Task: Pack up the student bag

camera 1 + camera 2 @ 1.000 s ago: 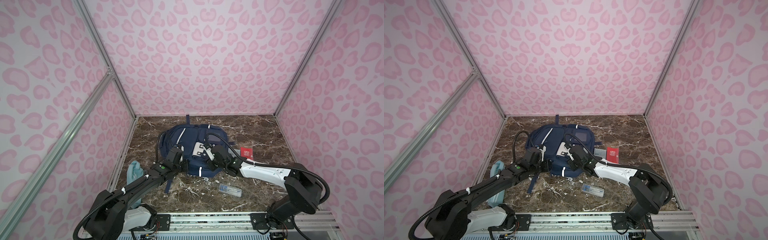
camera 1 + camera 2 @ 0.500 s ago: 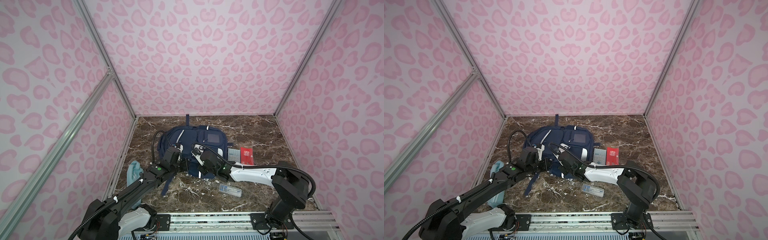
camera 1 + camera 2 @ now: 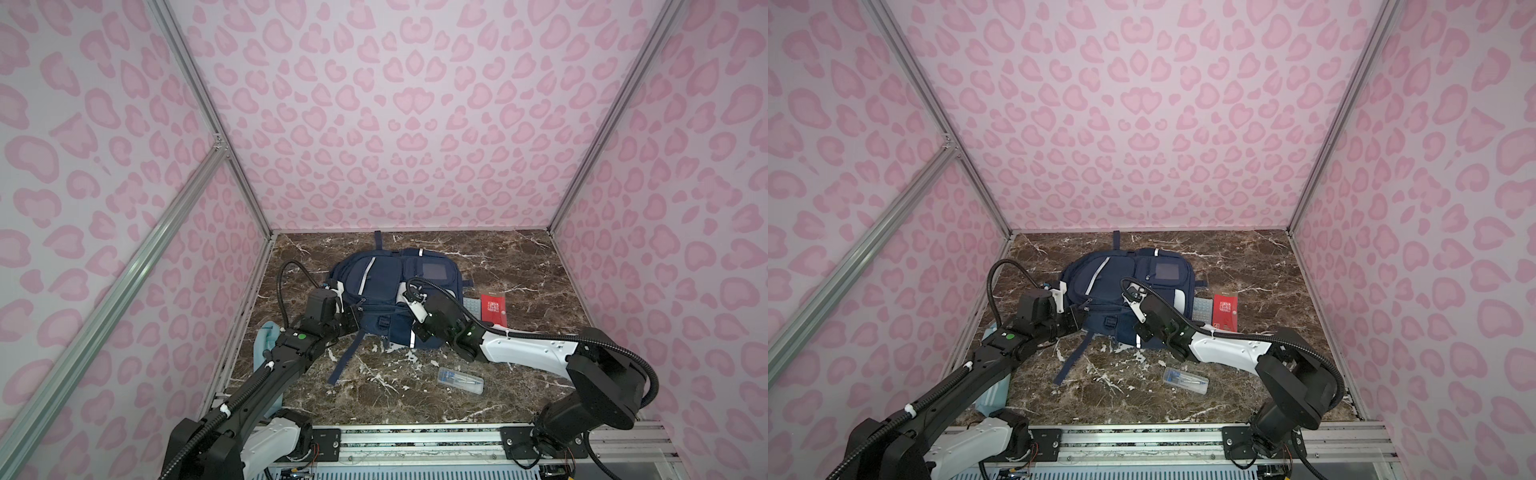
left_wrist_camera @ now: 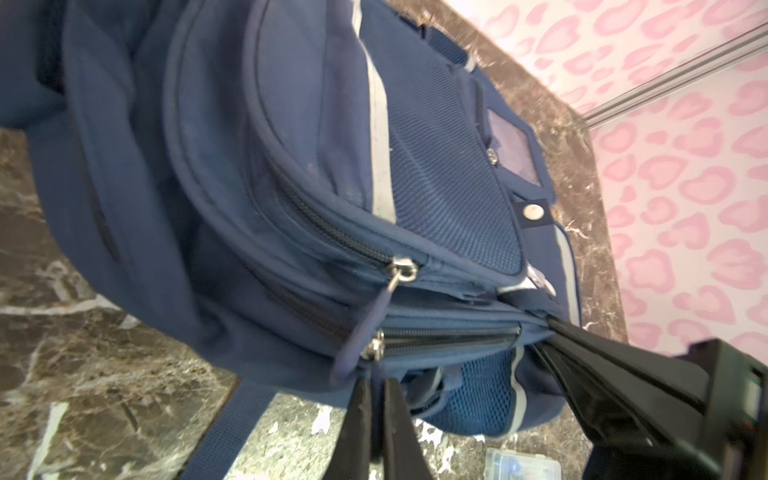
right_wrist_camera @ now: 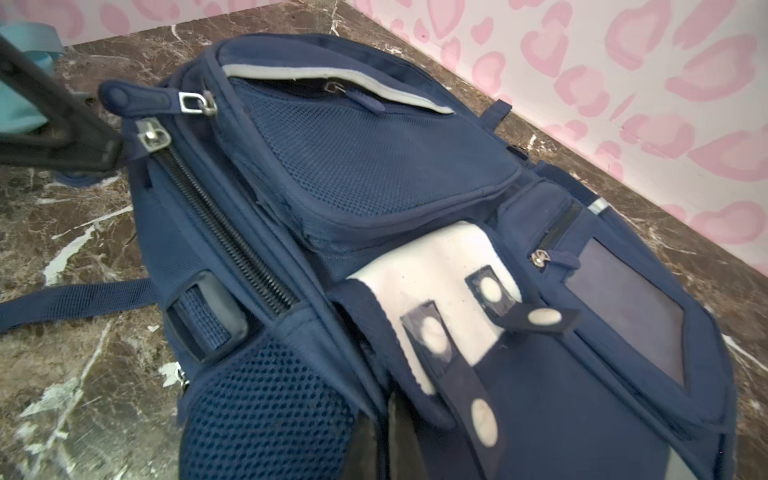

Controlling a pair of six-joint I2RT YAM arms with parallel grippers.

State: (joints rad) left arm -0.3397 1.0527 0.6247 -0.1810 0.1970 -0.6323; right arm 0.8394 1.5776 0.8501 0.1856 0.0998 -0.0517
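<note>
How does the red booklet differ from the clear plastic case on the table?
The red booklet is opaque; the clear plastic case is see-through. The booklet lies to the right of the student bag in both top views; the case lies in front of it, nearer the table's front edge. Both lie flat on the marble table, outside the bag.

We see both top views evenly and brightly lit, the walls (image 3: 415,124) bowing at the edges. In the wrist views the student bag (image 4: 291,166) looks softly blurred.
</note>
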